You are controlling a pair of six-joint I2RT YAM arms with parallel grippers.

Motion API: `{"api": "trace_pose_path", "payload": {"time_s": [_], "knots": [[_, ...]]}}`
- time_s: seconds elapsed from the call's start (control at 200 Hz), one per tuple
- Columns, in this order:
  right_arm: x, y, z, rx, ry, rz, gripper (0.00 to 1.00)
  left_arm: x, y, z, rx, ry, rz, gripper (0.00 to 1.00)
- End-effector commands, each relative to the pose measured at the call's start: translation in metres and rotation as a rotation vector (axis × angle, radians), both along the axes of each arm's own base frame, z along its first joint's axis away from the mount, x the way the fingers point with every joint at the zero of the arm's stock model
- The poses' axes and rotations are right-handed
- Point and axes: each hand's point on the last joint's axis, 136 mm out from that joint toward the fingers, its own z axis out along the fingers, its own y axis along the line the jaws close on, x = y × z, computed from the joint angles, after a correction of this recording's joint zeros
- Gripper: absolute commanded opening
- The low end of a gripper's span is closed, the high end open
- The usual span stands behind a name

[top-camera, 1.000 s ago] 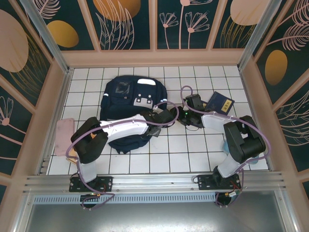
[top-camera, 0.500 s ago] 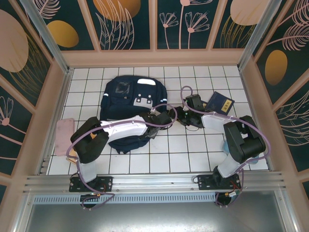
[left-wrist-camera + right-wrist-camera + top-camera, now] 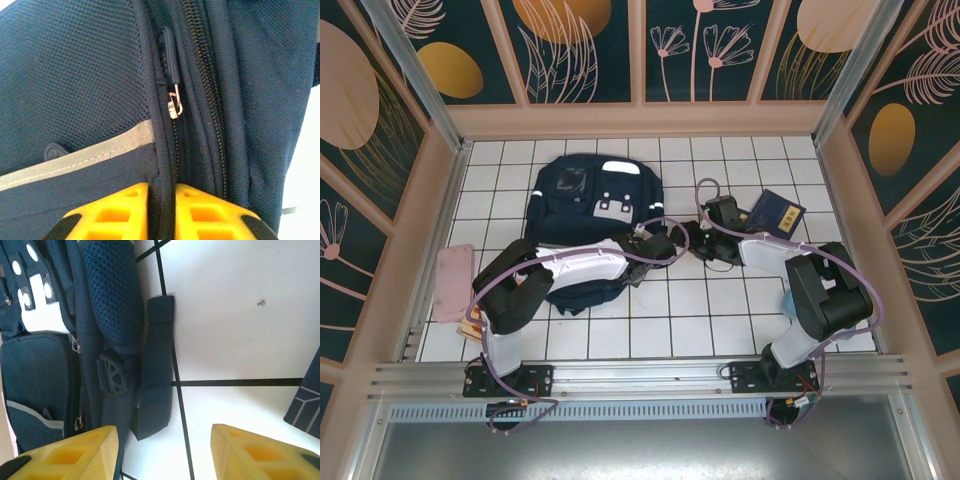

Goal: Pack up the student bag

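The student bag point(image 3: 590, 205), a navy backpack with a thin white stripe and white patches, lies flat on the white tiles left of centre. My left gripper point(image 3: 663, 244) is at the bag's right edge. In the left wrist view its yellow fingers point(image 3: 115, 212) are shut on a ridge of the bag's fabric point(image 3: 161, 165), just below a metal zipper pull point(image 3: 174, 107). My right gripper point(image 3: 695, 236) is just right of the bag and stands open point(image 3: 165, 452) above the bare tile. Beside its left finger lie a loose dark strap point(image 3: 156, 370) and a plastic buckle point(image 3: 113, 376).
A flat navy book point(image 3: 778, 212) lies on the tiles right of the right gripper, and its corner shows in the right wrist view point(image 3: 305, 407). A pink flat item point(image 3: 453, 283) lies at the left wall. Wooden walls enclose the tiled floor point(image 3: 720, 310).
The left gripper's jaws have closed onto the bag's fabric, and it has drawn slightly left. The right gripper has stayed put and open.
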Motion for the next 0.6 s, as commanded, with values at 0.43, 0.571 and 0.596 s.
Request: {"api": "trace_pose_path", "payload": {"time_s": [0.43, 0.571, 0.596], "knots": [[0.014, 0.003, 0.058, -0.005, -0.307, 0.097, 0.53, 0.032, 0.03, 0.143, -0.057, -0.314, 0.062, 0.0], [0.013, 0.015, 0.075, 0.039, -0.383, 0.18, 0.53, 0.036, 0.033, 0.165, -0.106, -0.349, 0.078, 0.0], [0.012, 0.019, 0.078, 0.049, -0.397, 0.2, 0.53, 0.037, 0.032, 0.168, -0.12, -0.351, 0.079, 0.0]]}}
